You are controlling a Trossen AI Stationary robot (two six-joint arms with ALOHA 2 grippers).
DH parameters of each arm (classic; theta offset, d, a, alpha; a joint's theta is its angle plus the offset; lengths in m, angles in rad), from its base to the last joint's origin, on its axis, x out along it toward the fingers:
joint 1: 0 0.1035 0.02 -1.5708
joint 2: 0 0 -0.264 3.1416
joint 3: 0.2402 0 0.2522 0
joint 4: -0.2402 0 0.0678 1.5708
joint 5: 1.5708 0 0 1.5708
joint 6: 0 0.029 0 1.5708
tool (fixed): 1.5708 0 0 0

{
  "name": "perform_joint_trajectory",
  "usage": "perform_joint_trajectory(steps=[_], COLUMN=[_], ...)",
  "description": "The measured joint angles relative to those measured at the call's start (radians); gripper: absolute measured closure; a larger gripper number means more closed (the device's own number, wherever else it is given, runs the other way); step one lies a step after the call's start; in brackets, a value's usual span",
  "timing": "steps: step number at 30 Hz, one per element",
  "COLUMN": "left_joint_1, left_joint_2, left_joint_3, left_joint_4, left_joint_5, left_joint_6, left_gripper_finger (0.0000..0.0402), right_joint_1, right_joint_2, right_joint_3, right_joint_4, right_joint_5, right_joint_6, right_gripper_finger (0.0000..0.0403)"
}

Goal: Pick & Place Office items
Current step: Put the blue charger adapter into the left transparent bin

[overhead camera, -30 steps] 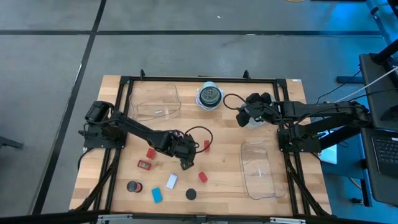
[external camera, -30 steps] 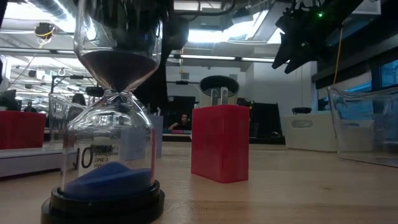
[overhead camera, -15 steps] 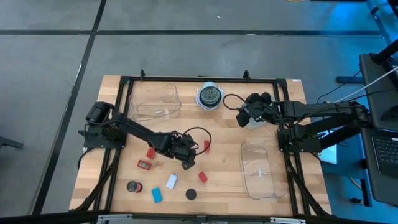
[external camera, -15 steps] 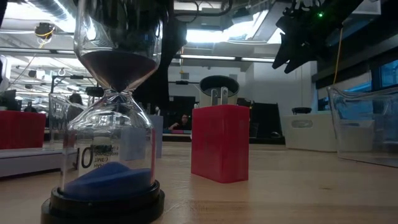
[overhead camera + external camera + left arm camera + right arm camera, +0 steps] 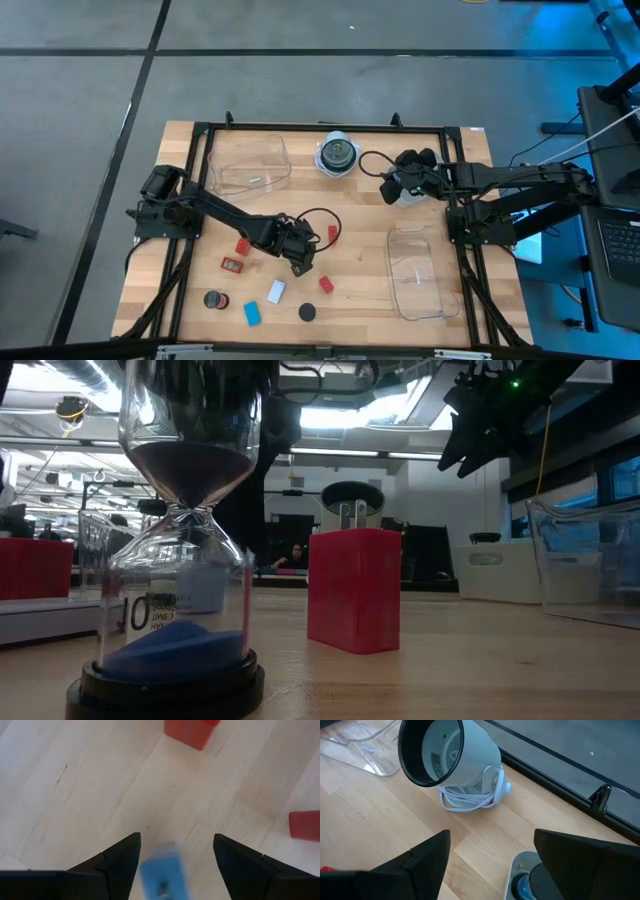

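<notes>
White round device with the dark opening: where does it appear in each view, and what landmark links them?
High: white round device, far table edge, centre.
Low: mid-picture, behind red block.
Left wrist: not in it.
Right wrist: upper left.
Landmark: clear tray beside it.

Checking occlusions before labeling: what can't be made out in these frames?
- Left gripper, high view: whatever lies under it is hidden by the arm.
- Blue block, left wrist view: blurred, cut off by the picture's edge; contact with the fingers unclear.
- Hourglass, low view: blocks the table behind it.
- Right gripper, high view: the white object under it is mostly covered.
</notes>
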Motion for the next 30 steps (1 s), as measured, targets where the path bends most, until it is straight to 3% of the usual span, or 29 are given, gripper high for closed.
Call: perform_joint_trajectory(steps=[30], left_joint_1=[0.006], left_joint_2=[-0.001], left_joint_3=[0.0], left_joint_4=[-0.157], left_joint_5=[0.119], left_joint_6=[0.02], left_gripper_finger=[0.0158], right_joint_1=[0.0], right_joint_2=[0.0], right_joint_3=[0.0], right_joint_4=[0.0], right_joint_5=[0.0], right_joint_6=[-0.001], right_gripper_finger=[0.0112])
